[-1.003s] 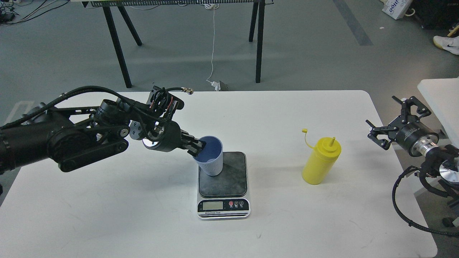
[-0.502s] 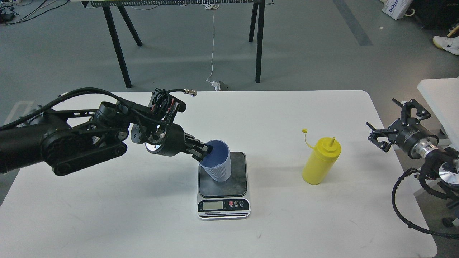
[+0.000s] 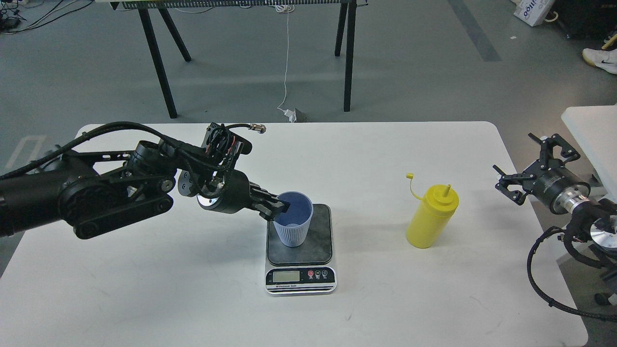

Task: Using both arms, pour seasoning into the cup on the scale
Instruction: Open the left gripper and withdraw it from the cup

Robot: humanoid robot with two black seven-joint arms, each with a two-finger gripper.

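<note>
The cup [image 3: 293, 219] stands on the scale [image 3: 300, 248], its rim pinched by the left gripper [image 3: 281, 208]. It should be released gently. The right gripper [image 3: 528, 166] is open, empty; the bottle [image 3: 431, 217] waits nearby.

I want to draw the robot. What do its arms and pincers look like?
Both arms are black, chunky and rounded, with black cables looping along them and shiny silver rings at the wrists. The left pincer and right pincer are black open frames with two fingers. No sleeves.
</note>
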